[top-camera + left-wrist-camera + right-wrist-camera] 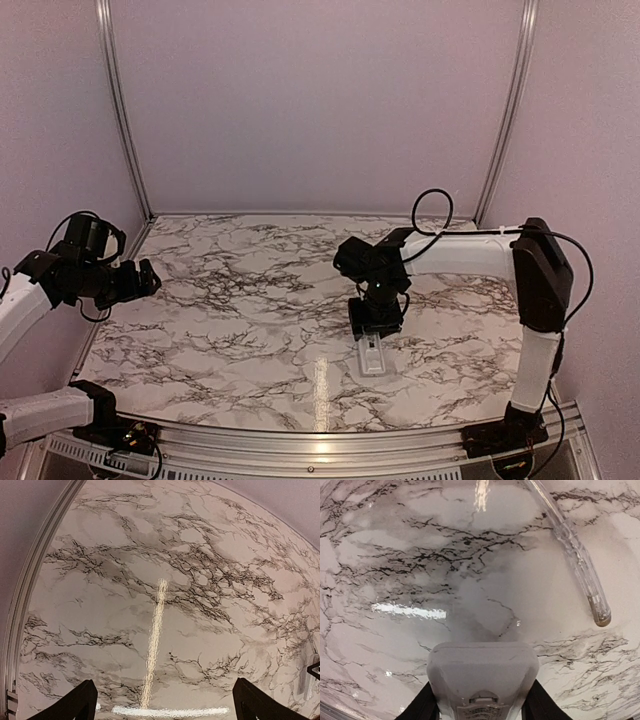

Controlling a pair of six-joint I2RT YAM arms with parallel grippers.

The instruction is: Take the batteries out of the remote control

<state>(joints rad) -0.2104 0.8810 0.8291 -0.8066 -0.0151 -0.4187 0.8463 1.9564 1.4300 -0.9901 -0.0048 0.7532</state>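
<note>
**mako:** Remote control [482,680] sits closest in the right wrist view. Its pale, rounded end fills the bottom of the shot, and there's a small ribbed tab on the upper face. The right claw [481,706] has it pinched, with one dark finger [422,707] tight against each long side. From overhead, the remote lies flat on the marble desk [230,330], a bit right of centre, with its free end toward the near edge. The claw comes down on the far end.

**dregs:** Does it look lifted at all, or is it still on the surface?

**mako:** Overhead it looks like it's resting on the desk, but honestly the wrist view can't settle that. Which side faces up is hard to call too, because only that one end shows.

**dregs:** What about the other arm?

**mako:** The left claw [167,705] hangs over the left side of the desk, well apart from the remote. It's spread wide with nothing in it, and its wrist view just shows two dark fingertips [70,705] in the bottom corners with bare marble between them.

**dregs:** Anything else lying around?

**mako:** One see-through rod [577,562] with a brownish tip. It lies on the desk at a slant, toward the upper right of the right wrist view, near the remote but not touching it.
</note>
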